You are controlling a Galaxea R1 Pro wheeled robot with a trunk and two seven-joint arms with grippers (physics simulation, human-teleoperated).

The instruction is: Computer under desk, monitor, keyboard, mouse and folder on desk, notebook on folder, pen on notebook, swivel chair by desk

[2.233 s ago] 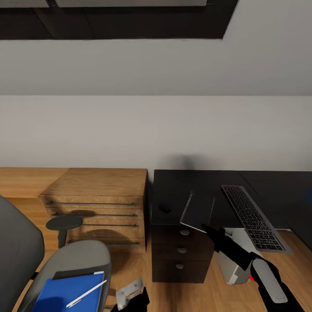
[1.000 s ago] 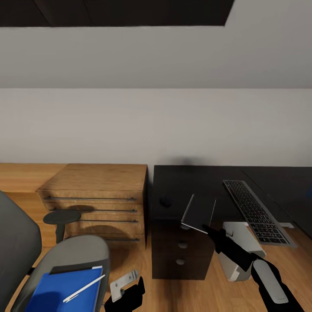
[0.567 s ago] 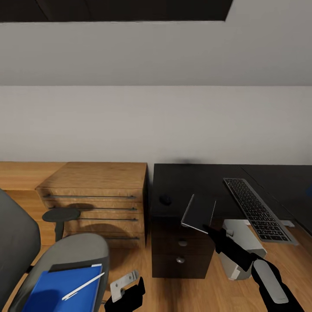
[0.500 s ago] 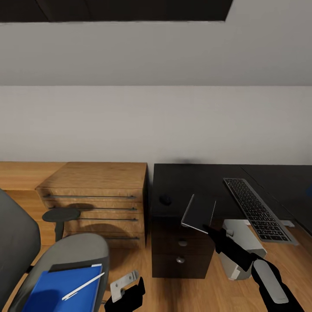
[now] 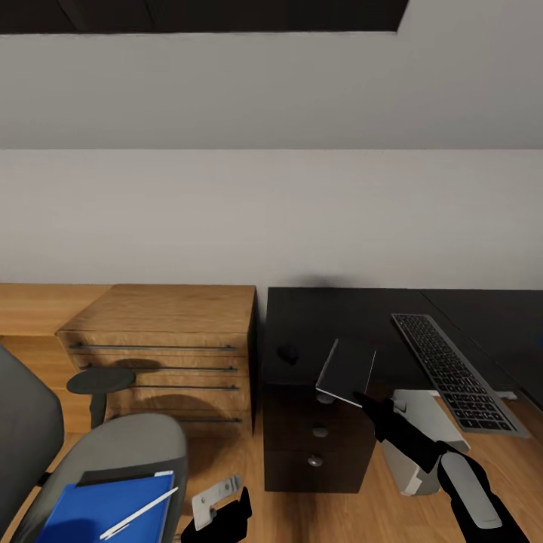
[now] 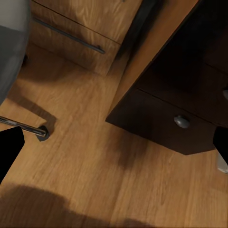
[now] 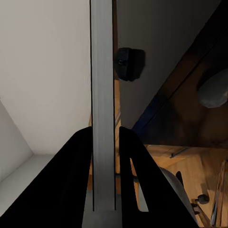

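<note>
Your right gripper [image 5: 360,397] clamps the notebook [image 5: 347,370] over the desk's [image 5: 377,309] front edge; folder [image 5: 105,513] and pen [image 5: 139,513] apparently remain on the swivel chair [image 5: 143,445].

The thin edge of the black notebook [image 7: 102,109] is seen clamped between the two black fingers [image 7: 78,171] of the right pincer [image 7: 103,142]. Beyond it, the black mouse [image 7: 129,63] is seen on the dark table [image 7: 161,52].
</note>
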